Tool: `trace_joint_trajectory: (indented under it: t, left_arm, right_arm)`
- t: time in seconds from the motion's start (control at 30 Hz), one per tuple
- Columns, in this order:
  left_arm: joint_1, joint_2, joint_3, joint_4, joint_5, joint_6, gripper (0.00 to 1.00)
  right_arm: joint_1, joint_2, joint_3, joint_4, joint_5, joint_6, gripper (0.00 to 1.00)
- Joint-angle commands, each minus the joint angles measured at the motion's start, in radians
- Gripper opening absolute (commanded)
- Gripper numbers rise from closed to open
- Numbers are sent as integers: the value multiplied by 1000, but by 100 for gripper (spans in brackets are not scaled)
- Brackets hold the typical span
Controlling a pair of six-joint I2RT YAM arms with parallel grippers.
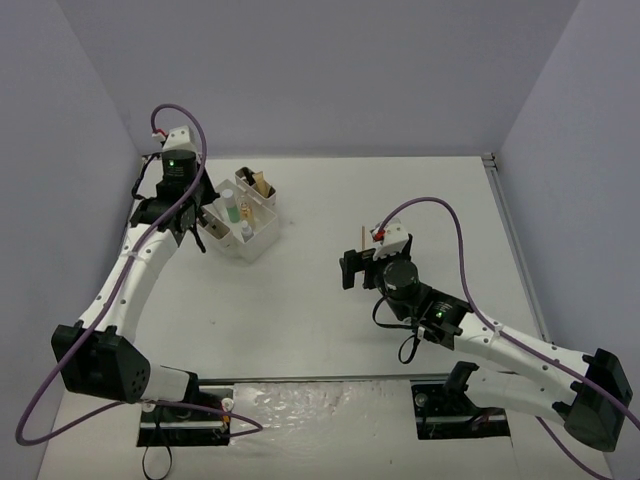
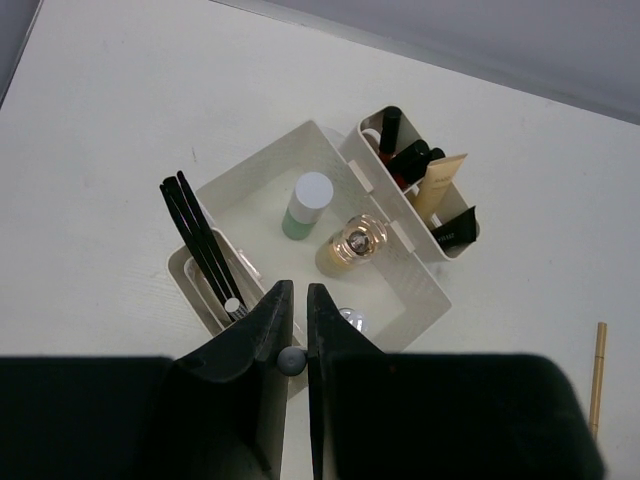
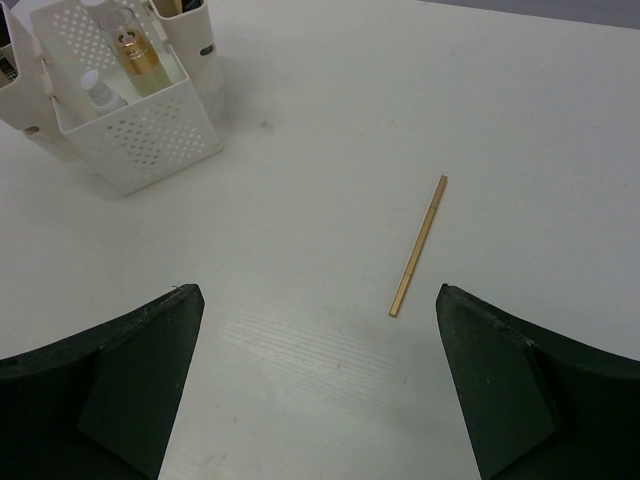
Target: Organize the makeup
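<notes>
White table (image 3: 330,120), slim gold stick (image 3: 418,246)

Top view looks down from behind — both closer wrist views seemingly share the box (image 3: 140,142).

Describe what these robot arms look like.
The left arm and right arm are white tubes with black joints. A purple cable loops along each, and a green light glows on each. The left end effector and right end effector each have two black wedge-shaped fingers.
</notes>
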State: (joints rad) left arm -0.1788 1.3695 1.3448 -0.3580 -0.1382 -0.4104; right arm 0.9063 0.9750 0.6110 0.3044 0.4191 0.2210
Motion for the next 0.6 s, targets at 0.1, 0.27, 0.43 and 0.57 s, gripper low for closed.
trace_joint_trajectory:
  t: [0.1, 0.27, 0.43, 0.57]
  left_arm:
    - [18, -3, -84, 198, -26, 12, 0]
    - [18, 23, -116, 194, -32, -5, 0]
    - [18, 10, -138, 185, -72, -18, 10]
    - [18, -7, -148, 187, -77, -23, 44]
  right_arm:
    - [-12, -21, -2, 25, 29, 18, 100]
    - [-24, -8, -5, 20, 42, 31, 100]
    - [-29, 1, -11, 15, 57, 48, 100]
    - [-31, 20, -12, 12, 58, 57, 100]
